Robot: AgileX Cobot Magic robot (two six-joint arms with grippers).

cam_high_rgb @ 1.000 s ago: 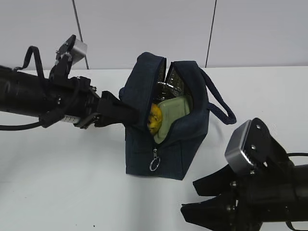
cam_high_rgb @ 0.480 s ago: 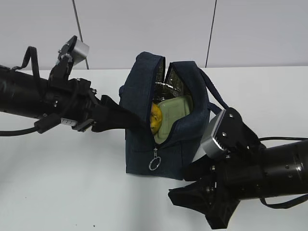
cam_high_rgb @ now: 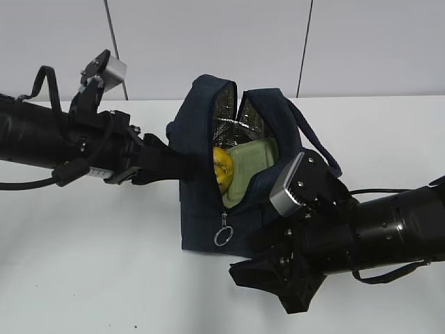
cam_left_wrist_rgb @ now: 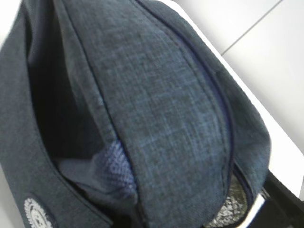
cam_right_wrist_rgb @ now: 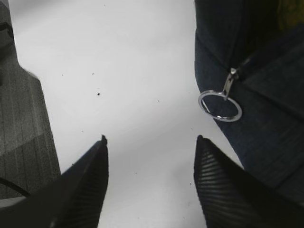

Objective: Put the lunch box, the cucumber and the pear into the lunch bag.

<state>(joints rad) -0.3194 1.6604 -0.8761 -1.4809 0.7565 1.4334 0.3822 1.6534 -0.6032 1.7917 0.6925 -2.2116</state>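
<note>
1. the lunch bag (cam_high_rgb: 233, 209) stands upright near the middle of the white bench (cam_high_rgb: 83, 257), its zip top gaping and the silver foil lining (cam_high_rgb: 240, 122) showing inside.
2. the lunch box (cam_high_rgb: 249, 163), pale green lid up, leans tilted inside the opening; the pear (cam_high_rgb: 222, 165) sits just left of it, touching it, also inside the bag.
3. the cucumber cannot be made out in any view.
4. the metal ring pull (cam_right_wrist_rgb: 220, 105) hangs on the bag's near face at the bottom of the zip.
5. the left gripper (cam_high_rgb: 182, 165) comes in from the left and meets the bag's left wall at the rim; its fingers are hidden by the fabric, so i cannot tell their spread.
6. the right gripper (cam_right_wrist_rgb: 151, 164) hovers low over the bench at the bag's near right corner, fingers (cam_right_wrist_rgb: 216, 187) spread with nothing between them, the ring just to the far left of them.
</note>
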